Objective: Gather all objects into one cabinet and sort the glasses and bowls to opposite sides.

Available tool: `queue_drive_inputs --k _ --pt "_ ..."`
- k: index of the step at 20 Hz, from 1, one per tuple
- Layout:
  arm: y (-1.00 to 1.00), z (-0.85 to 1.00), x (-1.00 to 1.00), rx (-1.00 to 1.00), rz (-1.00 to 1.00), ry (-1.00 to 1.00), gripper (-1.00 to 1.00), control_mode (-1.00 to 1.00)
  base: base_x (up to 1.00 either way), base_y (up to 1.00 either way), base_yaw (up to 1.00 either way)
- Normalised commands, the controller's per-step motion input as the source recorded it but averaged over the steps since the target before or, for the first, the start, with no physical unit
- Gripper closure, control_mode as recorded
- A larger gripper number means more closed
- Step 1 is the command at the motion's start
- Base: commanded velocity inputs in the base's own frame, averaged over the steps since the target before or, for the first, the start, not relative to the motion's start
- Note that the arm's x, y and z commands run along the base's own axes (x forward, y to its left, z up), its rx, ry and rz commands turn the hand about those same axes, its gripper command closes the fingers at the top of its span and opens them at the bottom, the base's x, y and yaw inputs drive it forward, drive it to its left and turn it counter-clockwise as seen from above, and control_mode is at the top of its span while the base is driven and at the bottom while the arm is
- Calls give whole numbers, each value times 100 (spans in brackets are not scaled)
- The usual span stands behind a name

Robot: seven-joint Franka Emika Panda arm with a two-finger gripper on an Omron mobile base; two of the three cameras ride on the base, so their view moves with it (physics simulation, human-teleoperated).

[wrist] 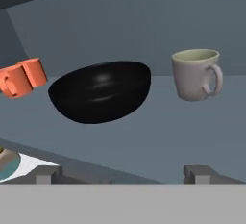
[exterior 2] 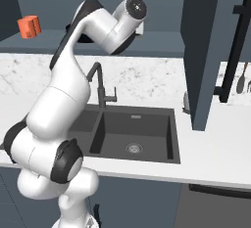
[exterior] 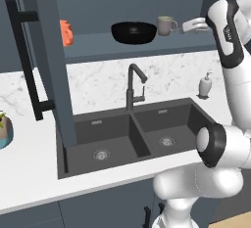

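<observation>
On the open wall cabinet's shelf (exterior: 98, 41) stand two orange cups (exterior: 66, 32) at the left, a wide black bowl (exterior: 134, 32) in the middle and a grey-beige mug (exterior: 166, 25) to its right. My gripper (exterior: 186, 26) hovers just right of the mug at shelf height, apart from it. In the hand view the orange cups (wrist: 24, 78), the black bowl (wrist: 101, 91) and the mug (wrist: 196, 74) sit ahead of my gripper (wrist: 124, 175). Its fingertips (wrist: 48, 174) are wide apart and open, with nothing between them. The orange cups (exterior 2: 29, 26) also show in the right base view, where my arm hides the bowl and mug.
The cabinet's left door (exterior: 46, 60) hangs open with a long black bar handle (exterior: 27, 60); the right door (exterior 2: 206, 51) is open too. Below are a black faucet (exterior: 132, 85), a double sink (exterior: 137, 139), a white soap dispenser (exterior: 205, 85) and a potted plant (exterior: 4, 129).
</observation>
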Motion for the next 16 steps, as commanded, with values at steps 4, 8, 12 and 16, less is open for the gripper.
queue_drive_inputs --k 4,8,12,16 --pt "-41 0 11 0 7 0 -100 -100 0 0 0" --pt "-26 -4 17 0 6 0 -100 -100 0 0 0" --pt "-5 -12 33 0 4 0 -100 -100 0 0 0" --pt "0 -13 56 0 0 -1 -100 -100 0 0 0"
